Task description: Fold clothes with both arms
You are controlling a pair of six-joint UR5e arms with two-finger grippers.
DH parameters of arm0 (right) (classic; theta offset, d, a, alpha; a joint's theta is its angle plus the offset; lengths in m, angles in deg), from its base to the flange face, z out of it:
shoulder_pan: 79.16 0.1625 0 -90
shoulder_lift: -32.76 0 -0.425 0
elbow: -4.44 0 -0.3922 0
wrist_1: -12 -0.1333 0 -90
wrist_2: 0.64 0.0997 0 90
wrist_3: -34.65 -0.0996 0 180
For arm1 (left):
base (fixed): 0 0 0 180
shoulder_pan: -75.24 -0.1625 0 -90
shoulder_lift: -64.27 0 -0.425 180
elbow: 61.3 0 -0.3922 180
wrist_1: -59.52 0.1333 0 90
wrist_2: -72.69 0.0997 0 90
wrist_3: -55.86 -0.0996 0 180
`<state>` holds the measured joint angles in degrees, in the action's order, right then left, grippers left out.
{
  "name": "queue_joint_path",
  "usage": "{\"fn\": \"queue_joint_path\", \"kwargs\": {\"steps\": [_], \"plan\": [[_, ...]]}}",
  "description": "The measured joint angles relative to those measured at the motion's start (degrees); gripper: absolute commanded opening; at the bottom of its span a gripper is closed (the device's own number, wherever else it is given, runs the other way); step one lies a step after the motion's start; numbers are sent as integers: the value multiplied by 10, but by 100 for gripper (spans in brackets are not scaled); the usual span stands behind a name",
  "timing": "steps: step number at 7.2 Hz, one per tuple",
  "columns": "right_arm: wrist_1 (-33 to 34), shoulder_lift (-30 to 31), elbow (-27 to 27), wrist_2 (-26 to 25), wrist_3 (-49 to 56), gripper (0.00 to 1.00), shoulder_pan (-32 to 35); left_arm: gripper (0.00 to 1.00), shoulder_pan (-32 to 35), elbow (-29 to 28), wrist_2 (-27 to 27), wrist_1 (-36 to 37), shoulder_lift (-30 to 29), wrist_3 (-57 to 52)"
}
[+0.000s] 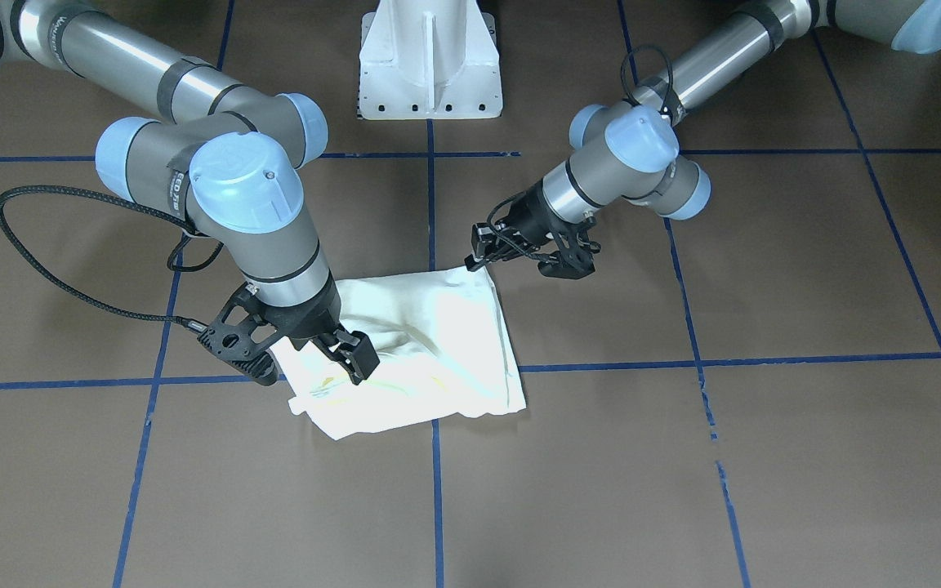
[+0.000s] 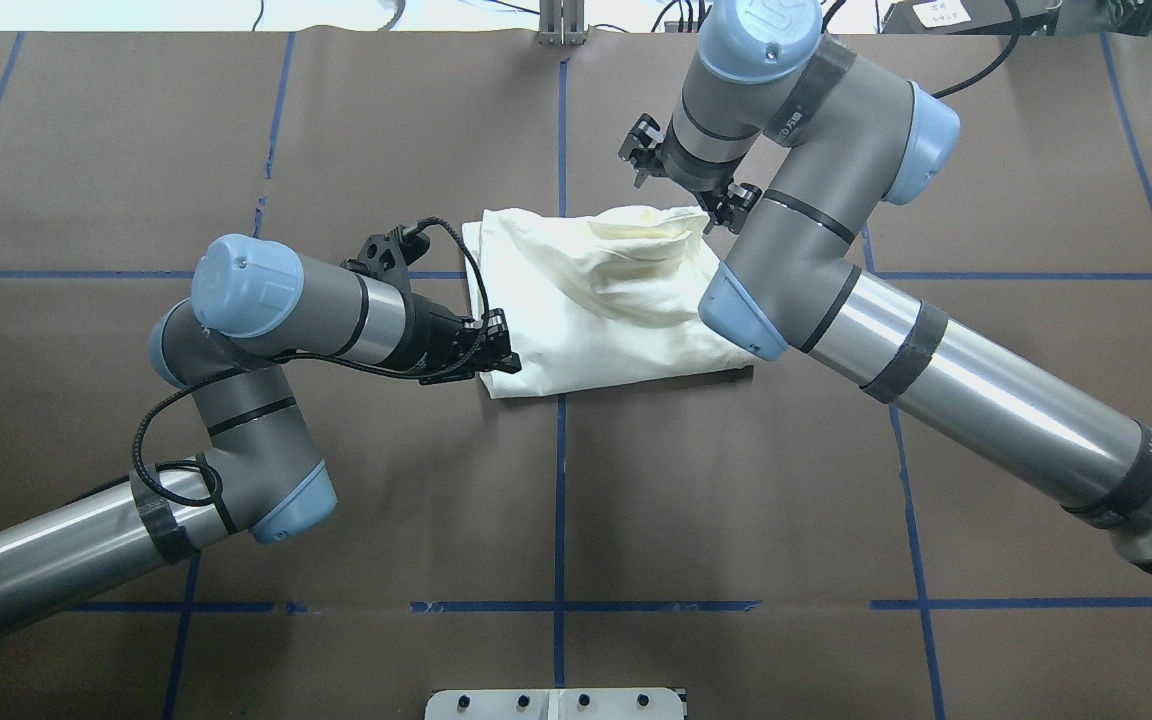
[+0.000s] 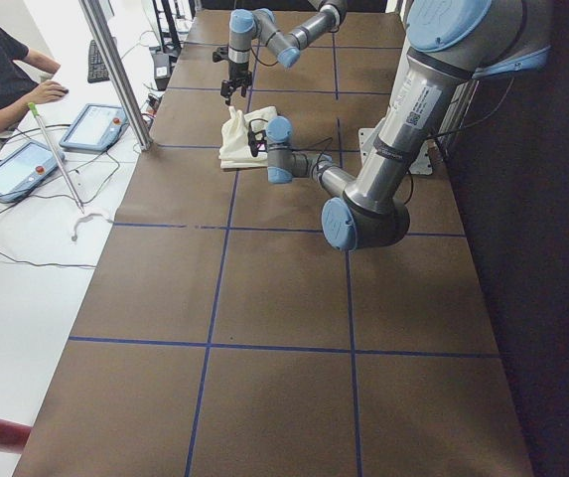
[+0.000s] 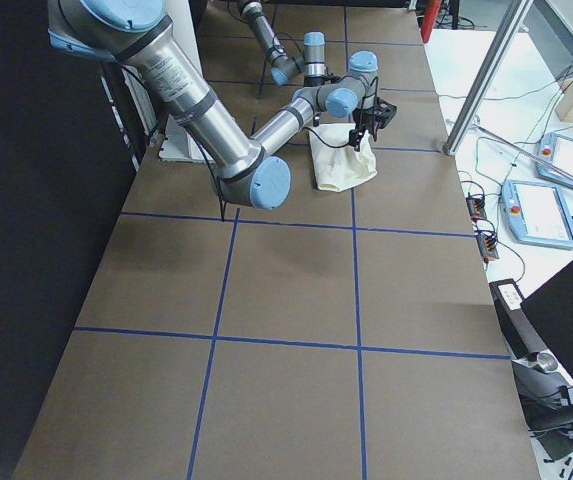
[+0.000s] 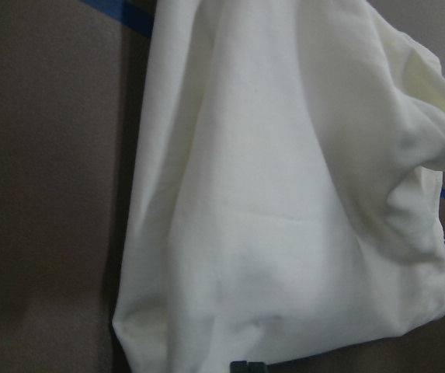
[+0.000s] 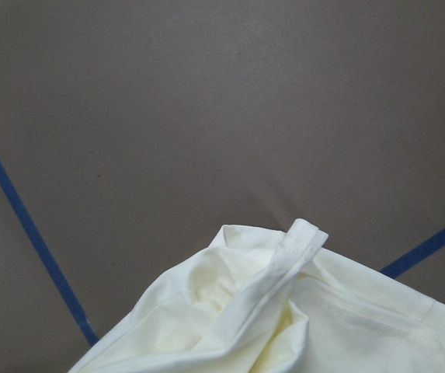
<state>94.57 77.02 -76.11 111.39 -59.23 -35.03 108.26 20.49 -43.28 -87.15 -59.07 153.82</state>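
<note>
The soft cream shirt (image 1: 430, 351) lies folded into a rumpled, roughly square bundle on the matte brown table (image 1: 683, 474), over a blue tape cross. The left gripper (image 1: 480, 249) pinches its near corner, fingers closed. The right gripper (image 1: 352, 351) hovers above the far edge; I cannot tell its opening.

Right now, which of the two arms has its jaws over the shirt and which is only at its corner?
The right gripper sits over the folded shirt, though I cannot tell its opening. The left gripper is only at the shirt's corner nearest the robot.
</note>
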Motion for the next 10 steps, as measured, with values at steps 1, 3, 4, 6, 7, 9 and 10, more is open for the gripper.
{"fn": "queue_joint_path", "kwargs": {"steps": [1,3,4,6,7,9,10], "plan": [[0,2,-2,0,-1,38,-12,0,0,10,9,19,-5,-6],[1,12,-29,-3,-22,0,-40,0,5,15,22,29,-10,-17],[1,26,-49,-4,-28,0,-56,0,14,15,23,30,-10,-23],[3,32,-50,-33,3,0,-89,0,37,19,22,31,-8,-28],[3,26,-31,-45,29,0,-92,0,43,24,22,31,-6,-29],[-5,-24,62,-50,74,0,-70,0,45,31,22,32,-4,-29],[-27,-42,112,-48,100,0,-49,0,46,32,23,32,-4,-29]]}}
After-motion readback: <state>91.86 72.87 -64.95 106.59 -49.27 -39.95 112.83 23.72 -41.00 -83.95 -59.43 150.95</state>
